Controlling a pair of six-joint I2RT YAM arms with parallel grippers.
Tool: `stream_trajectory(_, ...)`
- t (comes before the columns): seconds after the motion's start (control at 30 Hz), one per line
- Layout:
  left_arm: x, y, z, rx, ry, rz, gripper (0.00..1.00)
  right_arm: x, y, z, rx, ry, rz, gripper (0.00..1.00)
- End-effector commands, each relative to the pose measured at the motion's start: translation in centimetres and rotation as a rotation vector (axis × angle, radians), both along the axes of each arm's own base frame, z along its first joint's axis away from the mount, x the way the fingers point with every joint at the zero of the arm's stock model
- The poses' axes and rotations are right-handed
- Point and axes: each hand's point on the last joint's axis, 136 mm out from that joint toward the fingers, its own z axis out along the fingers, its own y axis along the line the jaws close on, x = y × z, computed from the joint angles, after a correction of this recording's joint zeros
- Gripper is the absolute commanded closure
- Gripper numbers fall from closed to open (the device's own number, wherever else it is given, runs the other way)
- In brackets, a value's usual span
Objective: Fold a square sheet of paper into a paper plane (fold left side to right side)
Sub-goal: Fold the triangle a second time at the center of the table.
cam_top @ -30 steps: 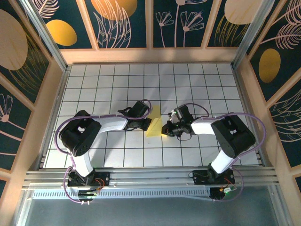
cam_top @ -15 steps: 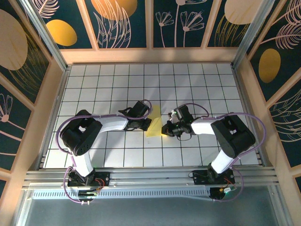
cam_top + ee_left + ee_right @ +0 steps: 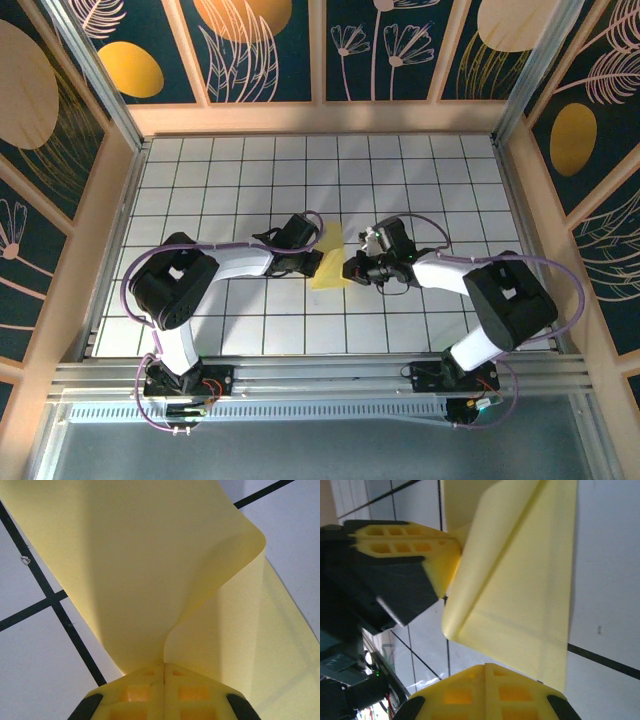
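The square sheet of paper (image 3: 329, 264) is yellow and lies partly folded on the white grid table (image 3: 250, 170) between both arms. It is a folded strip with a diagonal crease, not a pointed paper plane. My left gripper (image 3: 314, 263) is shut on its left edge, and in the left wrist view the paper (image 3: 150, 570) rises from the closed tips (image 3: 163, 664) and curls over to the right. My right gripper (image 3: 351, 272) is shut, its tips (image 3: 485, 666) at the paper's (image 3: 520, 580) near edge with nothing seen between them. The left gripper's fingers (image 3: 445, 555) show across the sheet.
Wooden walls with dark painted panels (image 3: 320, 50) close in the table on three sides. A metal rail (image 3: 320, 375) carries both arm bases along the near edge. Bare grid tiles stretch behind and to either side of the paper.
The right arm's elbow has swung out to the right and nearer the rail, with its gripper staying by the paper. The left arm and the sheet have held still.
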Motion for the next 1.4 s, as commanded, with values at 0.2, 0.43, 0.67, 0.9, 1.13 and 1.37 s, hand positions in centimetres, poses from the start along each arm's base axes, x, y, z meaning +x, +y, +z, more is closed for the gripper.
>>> stream_trajectory(0.2, -0.5, 0.9, -1.8, 0.048, 0.037, -0.007, 1.00, 3.2, 2.7, 2.3, 0.122, -0.052, -0.040, 1.00)
stream_trajectory(0.43, -0.6, 1.0, -2.0, 0.051, 0.040, -0.006, 1.00, 4.4, 4.2, 1.4, 0.125, -0.052, -0.031, 1.00)
stream_trajectory(0.67, -0.5, 1.0, -1.8, 0.053, 0.035, -0.005, 1.00, 4.9, 5.3, 0.4, 0.122, -0.035, -0.022, 1.00)
stream_trajectory(0.9, -0.5, 1.0, -1.8, 0.057, 0.034, -0.005, 1.00, 4.7, 4.9, -1.1, 0.082, -0.003, -0.032, 1.00)
stream_trajectory(1.13, -0.5, 1.0, -2.0, 0.060, 0.038, -0.007, 1.00, 4.4, 4.3, -2.4, 0.040, 0.015, -0.041, 1.00)
stream_trajectory(1.37, -0.5, 1.2, -2.1, 0.067, 0.037, -0.006, 1.00, 4.3, 4.0, -3.2, 0.012, 0.024, -0.046, 1.00)
